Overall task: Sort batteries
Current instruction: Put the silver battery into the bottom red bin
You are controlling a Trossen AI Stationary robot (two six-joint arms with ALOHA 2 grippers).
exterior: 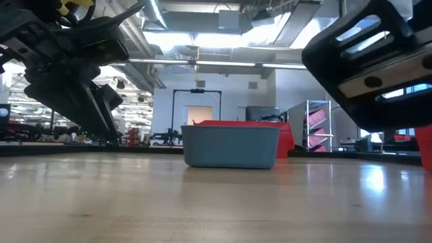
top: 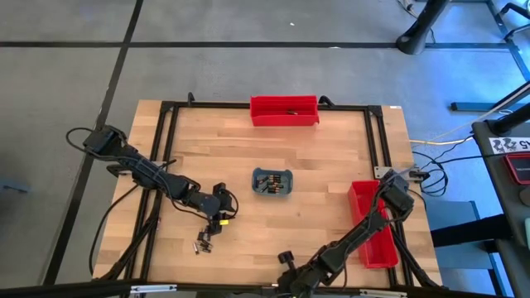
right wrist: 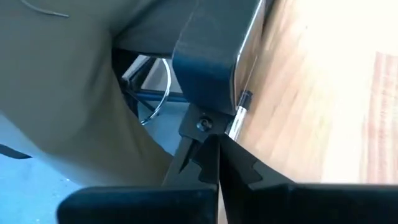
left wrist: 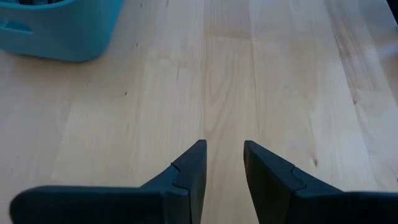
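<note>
Left claw poised over bare wood, right claw moving at the bench's front edge.

The left claw (left wrist: 224, 165) hangs over the light wooden bench (top: 331, 165), its 2 dark fingers (left wrist: 189, 177) narrowly apart with nothing between them. A few tiny dark cylindrical batteries (top: 202, 242) lie loose on the wood just beside it; more batteries sit in the small grey-blue rounded tray (top: 272, 182) at mid-bench. The right claw (right wrist: 217, 165) is closed and empty at the front edge. 2 long red rectangular bins (top: 285, 111) stand at the far and right sides.
</note>
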